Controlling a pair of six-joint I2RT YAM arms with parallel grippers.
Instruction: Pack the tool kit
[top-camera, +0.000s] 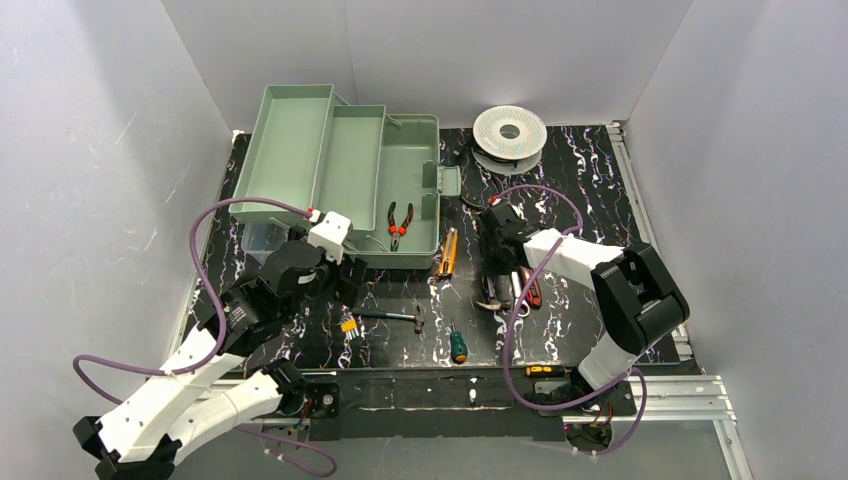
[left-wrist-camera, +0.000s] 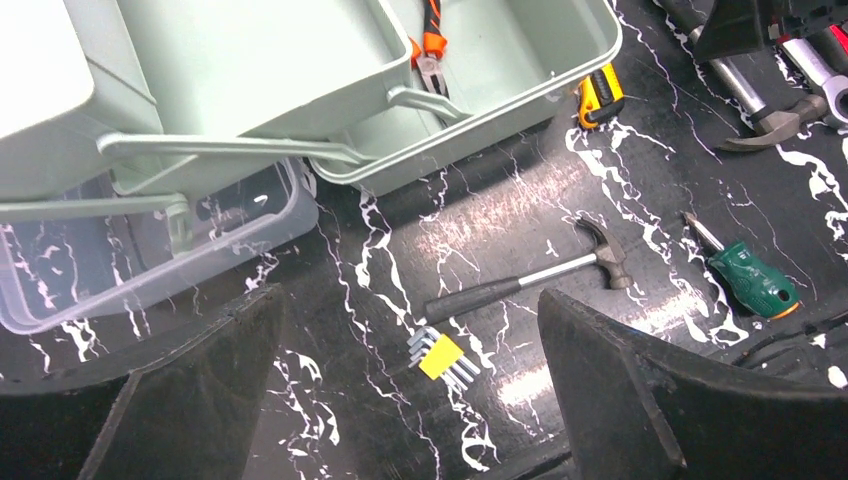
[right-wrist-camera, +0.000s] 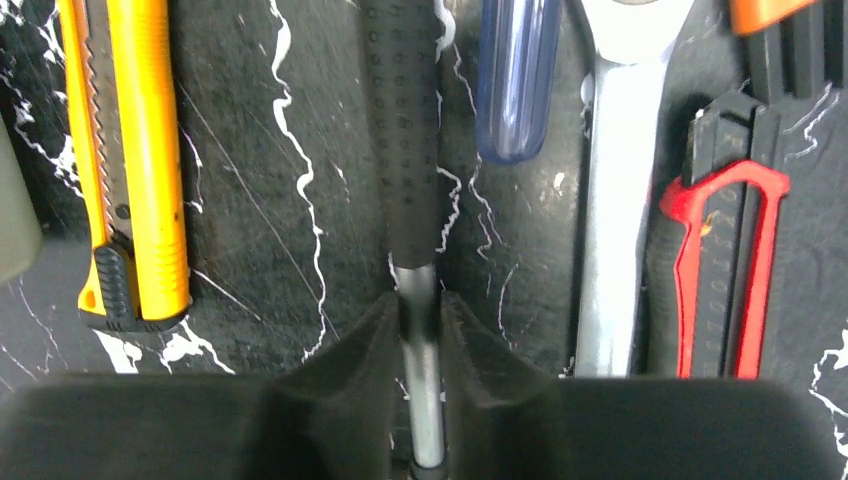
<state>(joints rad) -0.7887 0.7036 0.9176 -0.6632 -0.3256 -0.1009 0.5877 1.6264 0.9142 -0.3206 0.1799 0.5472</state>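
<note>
R gripper (right-wrist-camera: 420, 305) is down in the tool cluster, fingers (right-wrist-camera: 345, 375) pinched in from both sides on the bare metal neck of the chrome-shaft hammer (right-wrist-camera: 402, 130). Narrow gap, looks like contact both sides, so I'm calling that a grip. Hammer appears flat on the mat (top-camera: 580, 200), not lifted yet. Its long axis runs straight out ahead of the wrist cam: rubber grip end away, head end back under the palm, out of view. Fingers cross that axis square. Good.

Neighbours are tight: utility knife (right-wrist-camera: 135, 160) parallel on the robot's-left side, blue screwdriver (right-wrist-camera: 518, 80) and wrench (right-wrist-camera: 620, 200) just beside on the other, all lying the same way. Needs a straight-up lift, I'd say, or the handle drags something.

Key bit: toolbox (top-camera: 412, 180) sits to the robot's left of the R gripper and a bit farther back, trays fanned open, pliers (top-camera: 400, 222) already in the base. Only the utility knife lies between. Base's long side runs approx the same way as the hammer, so prob. a sideways carry w/ little twist.

L gripper (left-wrist-camera: 408, 305) is spread wide, holding nothing, hovering by the box's near corner w/ small hammer (left-wrist-camera: 530, 280) and hex keys (left-wrist-camera: 440, 355) just ahead. R arm is nearer for this pick, L for those two.
</note>
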